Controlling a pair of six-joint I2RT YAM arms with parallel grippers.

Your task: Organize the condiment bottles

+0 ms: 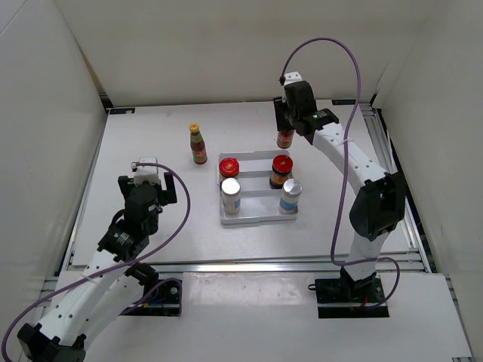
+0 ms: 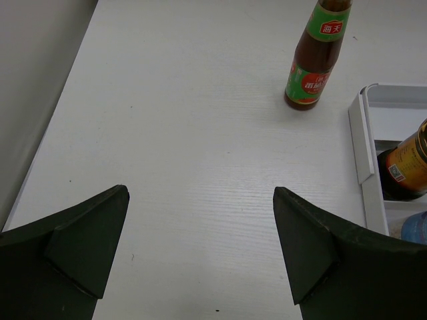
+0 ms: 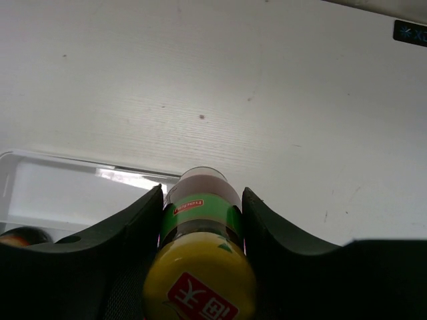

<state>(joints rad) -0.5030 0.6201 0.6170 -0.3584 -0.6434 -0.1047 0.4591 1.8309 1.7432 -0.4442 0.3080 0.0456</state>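
Between right fingers (image 3: 133,230): slim dark glass sauce bottle with a yellow cap (image 3: 200,213)

I see that bottle pinched at its sides, base just beside the rim of a flat white ridged tray (image 3: 60,161). My left fingers (image 2: 87,240) are spread wide above the white table (image 2: 187,133); ahead of them, to the right, the second yellow-capped sauce bottle (image 2: 310,67) stands upright.

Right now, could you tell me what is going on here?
The right gripper is shut on a yellow-capped sauce bottle just beyond the far edge of the tray. The left gripper hangs open over bare table; the other sauce bottle stands left of the tray. Two red-lidded jars and two shakers sit in the tray.
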